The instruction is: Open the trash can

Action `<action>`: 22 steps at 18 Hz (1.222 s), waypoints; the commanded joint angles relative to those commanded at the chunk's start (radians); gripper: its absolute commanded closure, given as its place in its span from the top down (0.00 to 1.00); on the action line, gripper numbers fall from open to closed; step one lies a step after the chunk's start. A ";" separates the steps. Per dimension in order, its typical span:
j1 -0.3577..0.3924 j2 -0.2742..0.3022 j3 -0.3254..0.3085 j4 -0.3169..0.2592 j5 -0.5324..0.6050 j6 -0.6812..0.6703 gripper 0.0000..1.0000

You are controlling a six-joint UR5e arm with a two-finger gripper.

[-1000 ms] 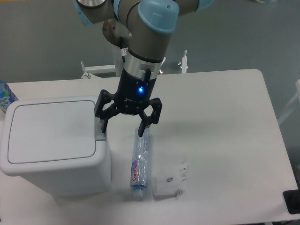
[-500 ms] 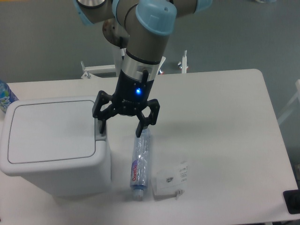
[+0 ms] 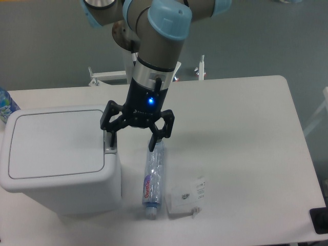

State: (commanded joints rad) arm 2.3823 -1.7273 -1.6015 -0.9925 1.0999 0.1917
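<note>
The trash can (image 3: 59, 161) is a big white boxy bin at the left of the table, its flat lid (image 3: 54, 143) down. A grey push-button (image 3: 110, 149) sits on the right rim. My gripper (image 3: 132, 142) hangs open just right of the lid. Its left fingertip (image 3: 110, 139) stands over the button; whether it touches is unclear. The right fingertip (image 3: 154, 143) is above the plastic bottle.
A clear plastic bottle (image 3: 153, 177) lies on the table right of the bin. A small white packet (image 3: 187, 196) lies beside it. A blue-labelled bottle (image 3: 6, 105) peeks in at the left edge. A dark object (image 3: 320, 220) sits at the bottom right corner.
The gripper has barely moved, its left finger still over the bin's button. The lid has stayed down.
</note>
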 joint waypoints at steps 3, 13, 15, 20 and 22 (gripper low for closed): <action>0.000 0.000 0.000 0.000 0.000 0.000 1.00; 0.000 -0.002 -0.003 0.003 0.002 0.002 1.00; 0.000 -0.002 -0.003 0.003 0.002 0.002 1.00; 0.002 0.003 0.024 0.002 0.002 0.009 1.00; 0.002 0.006 0.069 0.000 0.003 0.009 1.00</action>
State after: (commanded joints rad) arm 2.3838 -1.7211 -1.5327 -0.9925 1.1029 0.2010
